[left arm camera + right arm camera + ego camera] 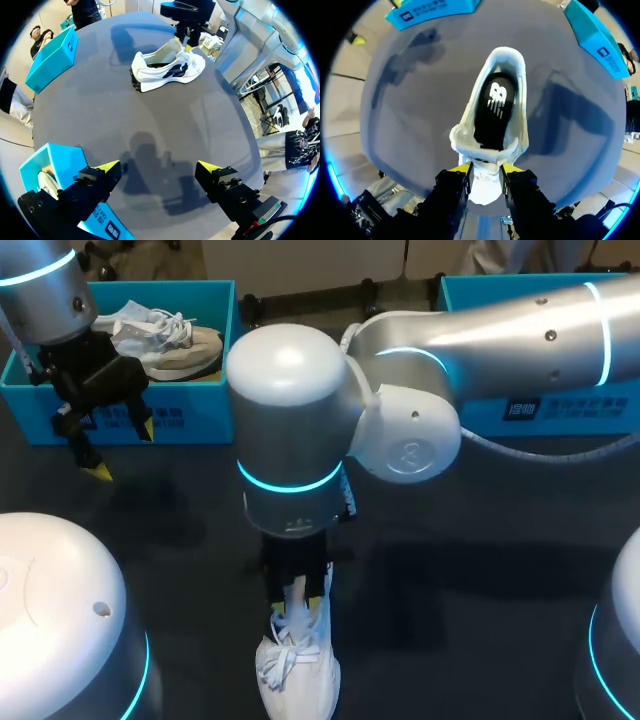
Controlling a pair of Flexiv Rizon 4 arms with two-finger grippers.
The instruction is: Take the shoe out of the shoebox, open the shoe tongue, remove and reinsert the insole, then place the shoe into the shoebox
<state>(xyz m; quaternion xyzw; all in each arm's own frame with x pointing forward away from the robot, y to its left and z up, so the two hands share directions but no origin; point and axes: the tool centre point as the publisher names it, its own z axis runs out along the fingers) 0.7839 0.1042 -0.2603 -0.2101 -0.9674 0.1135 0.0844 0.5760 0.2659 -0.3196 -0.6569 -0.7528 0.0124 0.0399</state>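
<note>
In the head view the right arm's [300,420] big joint, mid-table, covers the white shoe's [298,665] far end, while its near end at six o'clock runs off the edge. That arm also hides most of the shoebox [580,405] at one o'clock. From the right wrist, the fingers [512,172] and the tongue [485,189] pinched between them cover the shoe's laced front.

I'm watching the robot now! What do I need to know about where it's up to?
Left gripper: open and empty, over the table beside the left shoebox, which holds another shoe.
Right gripper: shut on the tongue of the white shoe.
White shoe: standing on the table, out of its box, black insole inside.
Done: shoe taken out, tongue gripped.
Left: take out and refit the insole, then box the shoe.
</note>
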